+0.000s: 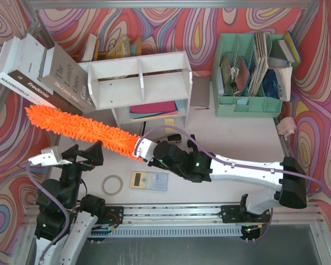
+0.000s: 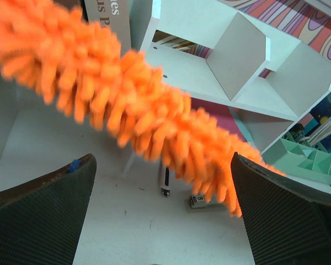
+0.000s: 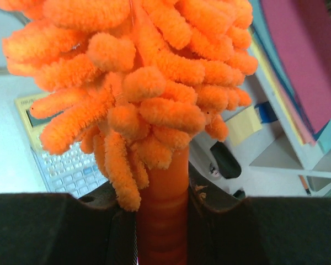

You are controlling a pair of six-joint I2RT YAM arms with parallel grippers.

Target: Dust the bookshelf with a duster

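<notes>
Right fingers [image 3: 55, 232] clamp duster [image 3: 149, 105]; white table [image 1: 237, 135], swirly walls [image 1: 237, 16].

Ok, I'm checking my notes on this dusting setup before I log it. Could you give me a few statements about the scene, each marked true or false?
1. The right gripper is shut on the handle of the duster. True.
2. The left gripper clamps the duster's fluffy head. False: it is open and holds nothing.
3. A calculator lies on the table in front of the bookshelf. True.
4. In the top view, the green file organiser stands left of the bookshelf. False: it stands to the right.
</notes>
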